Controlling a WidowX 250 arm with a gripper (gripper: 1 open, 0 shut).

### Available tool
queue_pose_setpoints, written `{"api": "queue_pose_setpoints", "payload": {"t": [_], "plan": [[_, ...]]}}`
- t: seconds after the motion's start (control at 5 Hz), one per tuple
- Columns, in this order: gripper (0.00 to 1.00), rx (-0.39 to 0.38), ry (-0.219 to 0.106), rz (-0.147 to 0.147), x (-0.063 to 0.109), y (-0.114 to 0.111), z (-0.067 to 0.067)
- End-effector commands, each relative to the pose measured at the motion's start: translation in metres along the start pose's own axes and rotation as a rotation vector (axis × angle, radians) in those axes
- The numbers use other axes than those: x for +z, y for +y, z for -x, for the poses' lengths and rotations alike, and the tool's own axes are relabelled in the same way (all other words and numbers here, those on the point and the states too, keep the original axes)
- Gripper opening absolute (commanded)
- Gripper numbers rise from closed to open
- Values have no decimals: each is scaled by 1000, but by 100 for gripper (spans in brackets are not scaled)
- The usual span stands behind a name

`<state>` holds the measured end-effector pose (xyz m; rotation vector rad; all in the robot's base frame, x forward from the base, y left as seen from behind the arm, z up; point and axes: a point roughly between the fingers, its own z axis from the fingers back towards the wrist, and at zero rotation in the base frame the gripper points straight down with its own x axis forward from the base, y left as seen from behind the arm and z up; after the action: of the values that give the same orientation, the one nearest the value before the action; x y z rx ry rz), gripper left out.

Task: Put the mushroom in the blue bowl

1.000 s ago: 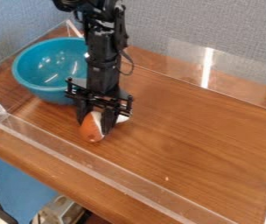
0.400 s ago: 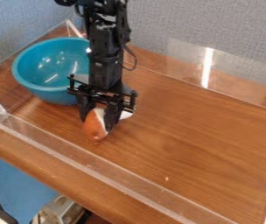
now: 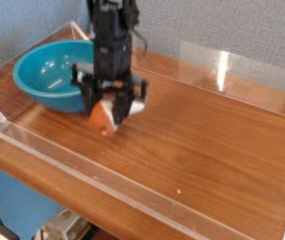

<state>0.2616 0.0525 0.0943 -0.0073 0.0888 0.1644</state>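
The mushroom [image 3: 102, 119], orange-brown cap down and pale stem up, hangs just above the wooden table between the fingers of my gripper [image 3: 108, 105]. The gripper points straight down and is shut on the mushroom. The blue bowl [image 3: 52, 75], glossy turquoise and deep, stands on the table at the back left, close behind and to the left of the gripper. Its inside shows nothing but reflections.
Low clear plastic walls [image 3: 57, 155] fence the wooden table [image 3: 195, 141] on all sides. A grey-blue wall stands behind. The table's wood stretches out to the right and front of the gripper.
The gripper has risen with the mushroom in it, lifting it off the table surface and shifting slightly toward the back.
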Motion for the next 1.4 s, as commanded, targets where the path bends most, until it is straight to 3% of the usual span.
{"api": "queue_pose_setpoints", "payload": {"t": [0.0, 0.2, 0.4, 0.6, 0.8, 1.2], "plan": [[0, 43, -109, 23, 47, 12, -8], [0, 123, -149, 40, 76, 35, -18], [0, 207, -156, 48, 82, 65, -26], [0, 275, -135, 51, 67, 94, -26], [0, 299, -114, 45, 50, 109, -28], [0, 337, -80, 37, 24, 122, -35]]}}
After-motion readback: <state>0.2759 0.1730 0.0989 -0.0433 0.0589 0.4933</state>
